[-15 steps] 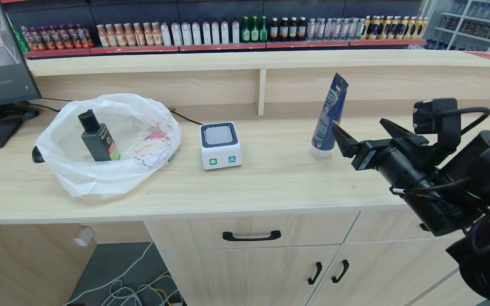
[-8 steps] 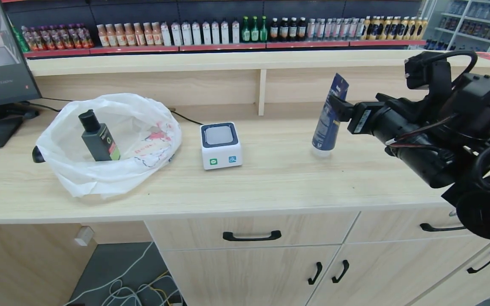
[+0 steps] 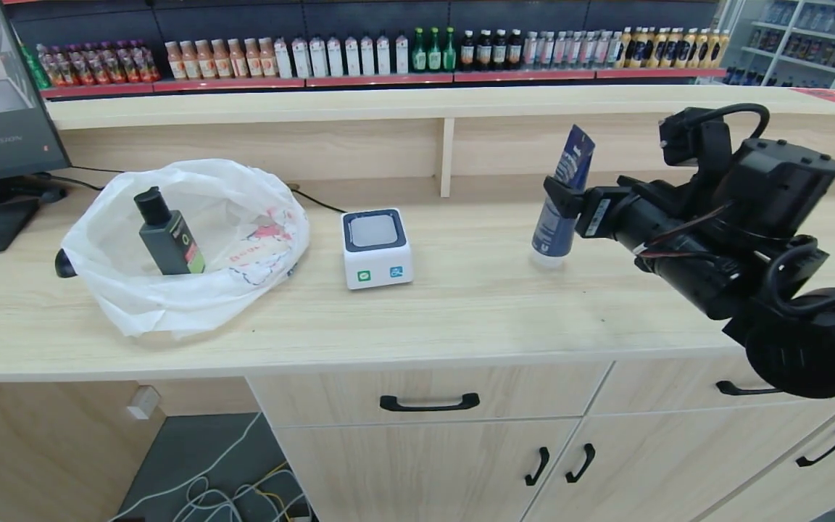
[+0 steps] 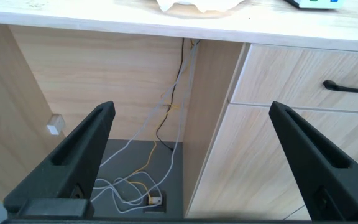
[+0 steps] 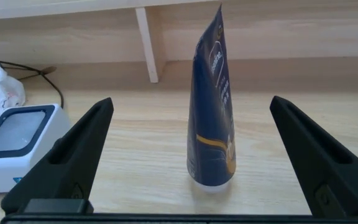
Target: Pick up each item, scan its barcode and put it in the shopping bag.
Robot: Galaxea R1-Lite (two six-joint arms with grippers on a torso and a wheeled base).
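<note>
Right hand (image 5: pixel 191 104) gapes wide, empty, facing the upright tube (image 5: pixel 211 137) on the surface (image 5: pixel 142 149). Left hand (image 4: pixel 191 107) is wide open too, empty.

Bare counter (image 3: pixel 468 290) between scanner (image 3: pixel 376 246) and tube (image 3: pixel 554 232), divider (image 3: pixel 446 156) behind

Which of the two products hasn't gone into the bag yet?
The blue tube, standing cap-down on the counter between the open fingers of the right gripper. The dark green bottle already stands inside the white bag.
</note>
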